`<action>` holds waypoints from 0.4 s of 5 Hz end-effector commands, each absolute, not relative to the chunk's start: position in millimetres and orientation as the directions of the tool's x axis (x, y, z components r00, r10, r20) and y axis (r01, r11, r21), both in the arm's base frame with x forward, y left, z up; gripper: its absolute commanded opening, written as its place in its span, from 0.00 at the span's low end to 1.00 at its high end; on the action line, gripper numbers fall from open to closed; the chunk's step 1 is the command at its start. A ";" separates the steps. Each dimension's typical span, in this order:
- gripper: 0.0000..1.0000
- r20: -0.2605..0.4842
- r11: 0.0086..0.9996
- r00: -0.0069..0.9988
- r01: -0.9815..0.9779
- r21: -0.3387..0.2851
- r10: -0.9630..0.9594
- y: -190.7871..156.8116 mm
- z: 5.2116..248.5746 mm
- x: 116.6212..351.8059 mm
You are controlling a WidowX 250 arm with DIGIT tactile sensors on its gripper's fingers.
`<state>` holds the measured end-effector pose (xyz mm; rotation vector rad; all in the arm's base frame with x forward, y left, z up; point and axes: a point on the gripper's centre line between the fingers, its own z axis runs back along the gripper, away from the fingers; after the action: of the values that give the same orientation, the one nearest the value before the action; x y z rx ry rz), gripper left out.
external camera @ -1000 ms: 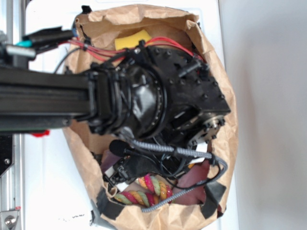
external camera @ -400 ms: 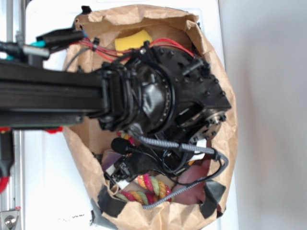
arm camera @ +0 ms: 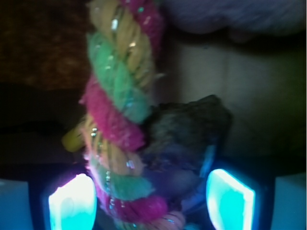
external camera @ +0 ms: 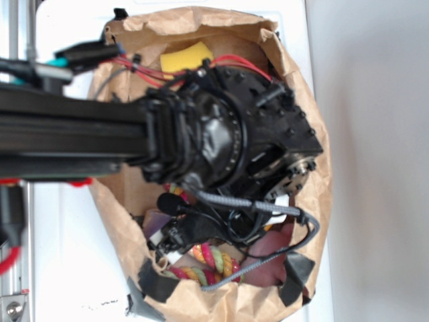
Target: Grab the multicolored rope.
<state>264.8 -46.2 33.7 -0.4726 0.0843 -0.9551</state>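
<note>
In the exterior view, the black WidowX arm fills the centre of the frame, reaching from the left edge down into a crumpled brown paper bag [external camera: 315, 201]. A yellow sponge block [external camera: 186, 56] sits at the upper middle of the bag, well apart from the work. At the lower middle, a short stretch of the thick twisted rope of red, yellow and pale green strands [external camera: 211, 261] shows beneath the wrist cables, just beside a dull pink plush toy [external camera: 271, 251] to its right. The fingers are hidden by the arm here. In the wrist view, the gripper [arm camera: 151, 201] stands spread, its 2 glowing fingertips [arm camera: 72, 203] at the lower left and lower right corners, and the rope runs from the top centre down between them, nearer the left one; contact cannot be told. A dark lump lies right of the rope. To do this step well, I judge the gripper should shift slightly so the rope sits centred, then close firmly on the rope alone.
</note>
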 end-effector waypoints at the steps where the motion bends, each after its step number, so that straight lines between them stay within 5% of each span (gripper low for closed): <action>1: 1.00 0.151 0.438 0.532 0.801 -0.409 -0.833 -54.3 34.8 260.2; 2: 0.84 0.157 0.443 0.533 0.806 -0.392 -0.831 -52.0 37.3 261.1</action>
<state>264.5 -49.1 31.5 -0.4678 0.0766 -0.9882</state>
